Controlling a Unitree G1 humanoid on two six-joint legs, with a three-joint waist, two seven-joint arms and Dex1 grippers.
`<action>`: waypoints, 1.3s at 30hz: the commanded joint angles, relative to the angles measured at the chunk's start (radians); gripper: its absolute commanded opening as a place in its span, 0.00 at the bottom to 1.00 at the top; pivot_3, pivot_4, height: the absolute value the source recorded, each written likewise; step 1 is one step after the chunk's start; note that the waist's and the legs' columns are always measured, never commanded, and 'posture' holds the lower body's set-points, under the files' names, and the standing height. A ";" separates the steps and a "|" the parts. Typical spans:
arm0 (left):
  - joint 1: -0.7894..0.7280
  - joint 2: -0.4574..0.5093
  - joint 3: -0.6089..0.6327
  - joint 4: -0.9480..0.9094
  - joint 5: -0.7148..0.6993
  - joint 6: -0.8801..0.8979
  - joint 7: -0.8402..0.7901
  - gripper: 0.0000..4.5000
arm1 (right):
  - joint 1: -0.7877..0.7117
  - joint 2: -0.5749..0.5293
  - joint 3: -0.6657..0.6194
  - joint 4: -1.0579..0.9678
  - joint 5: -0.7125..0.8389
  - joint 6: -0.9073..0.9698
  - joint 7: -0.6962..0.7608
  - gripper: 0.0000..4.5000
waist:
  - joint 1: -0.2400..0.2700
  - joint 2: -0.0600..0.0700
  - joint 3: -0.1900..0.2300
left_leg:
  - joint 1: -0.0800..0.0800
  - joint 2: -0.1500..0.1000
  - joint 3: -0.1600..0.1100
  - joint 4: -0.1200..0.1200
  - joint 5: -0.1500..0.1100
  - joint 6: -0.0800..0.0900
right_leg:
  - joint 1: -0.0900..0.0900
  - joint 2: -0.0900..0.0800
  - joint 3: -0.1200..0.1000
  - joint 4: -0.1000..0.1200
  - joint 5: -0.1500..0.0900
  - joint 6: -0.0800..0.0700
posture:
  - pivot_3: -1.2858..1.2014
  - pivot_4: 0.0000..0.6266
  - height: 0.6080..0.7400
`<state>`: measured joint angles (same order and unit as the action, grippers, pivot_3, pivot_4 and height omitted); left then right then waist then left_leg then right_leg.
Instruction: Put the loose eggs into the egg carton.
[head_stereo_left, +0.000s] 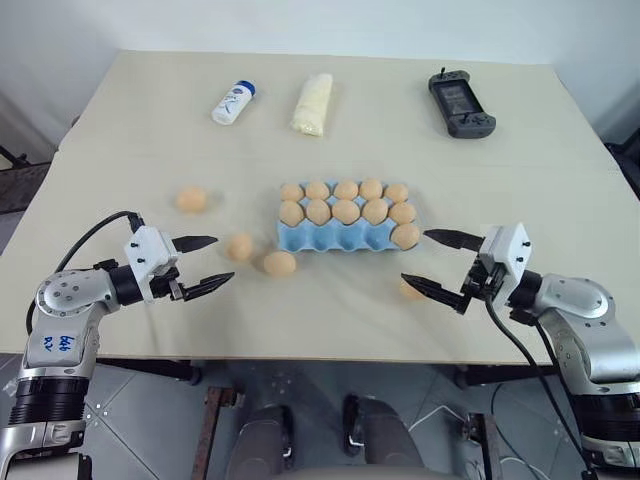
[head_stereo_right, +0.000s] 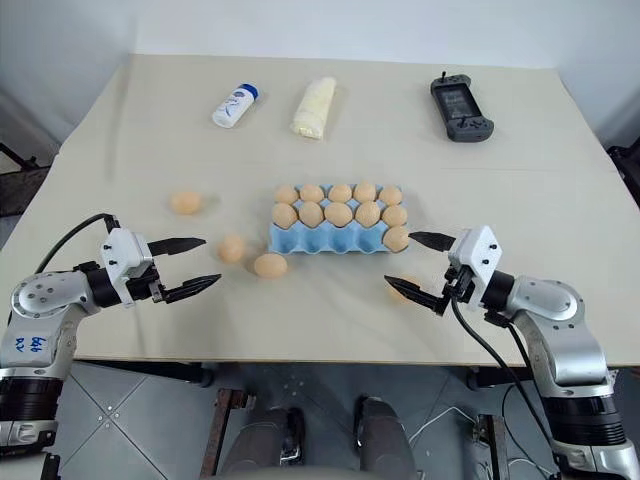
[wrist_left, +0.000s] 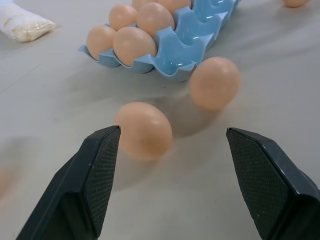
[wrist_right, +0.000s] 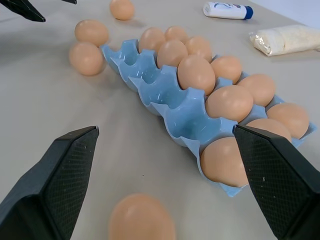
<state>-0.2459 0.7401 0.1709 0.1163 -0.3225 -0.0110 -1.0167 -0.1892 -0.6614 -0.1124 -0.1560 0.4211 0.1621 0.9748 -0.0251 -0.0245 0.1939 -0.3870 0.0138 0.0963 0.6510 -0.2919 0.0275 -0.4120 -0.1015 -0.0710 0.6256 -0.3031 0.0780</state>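
Both grippers hover with fingers spread, holding nothing. The left gripper faces two loose eggs just left of the egg carton; a third egg lies well apart. The right gripper straddles a fourth egg — half-hidden from the head, plain in its wrist view. The carton's near row looks mostly empty.

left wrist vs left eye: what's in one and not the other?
Left eye alone: white bottle, black handheld controller, right pincer open over a loose egg, far-left egg.
Left wrist alone: the near cups' glossy insides.
Both: open left pincer, blue egg carton, two loose eggs, pale yellow packet.
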 joint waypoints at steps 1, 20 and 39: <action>-0.003 -0.005 0.011 -0.062 -0.024 -0.001 0.003 0.80 | -0.003 -0.001 -0.015 -0.023 0.002 -0.024 -0.004 1.00 | 0.000 0.000 0.000 | 0.000 0.000 0.000 0.000 0.000 0.000 | 0.000 0.000 0.000 0.000 0.000 0.000 | 0.52 0.24 1.00; -0.101 -0.090 -0.185 -0.116 -0.005 -0.014 -0.117 0.80 | 0.230 -0.032 -0.078 -0.013 -0.069 -0.106 -0.006 1.00 | 0.017 0.001 -0.001 | 0.006 0.001 0.005 0.001 0.002 0.000 | 0.003 0.002 0.003 0.002 0.006 -0.005 | 0.52 0.24 1.00; -0.032 -0.067 -0.129 -0.157 -0.007 -0.003 -0.054 0.81 | -0.086 0.100 0.147 0.277 -0.147 -0.181 0.048 0.42 | 0.019 0.002 -0.001 | 0.002 0.002 0.003 -0.001 0.009 0.003 | -0.001 0.003 0.002 0.000 0.010 -0.008 | 0.52 0.24 1.00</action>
<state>-0.2861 0.6553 0.0116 0.0033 -0.3256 -0.0072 -1.0813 -0.2597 -0.5698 0.0383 0.1733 0.2538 -0.0177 1.0194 -0.0064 -0.0227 0.1928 -0.3851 0.0161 0.0993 0.6496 -0.2835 0.0307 -0.4129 -0.0990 -0.0694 0.6253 -0.2932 0.0695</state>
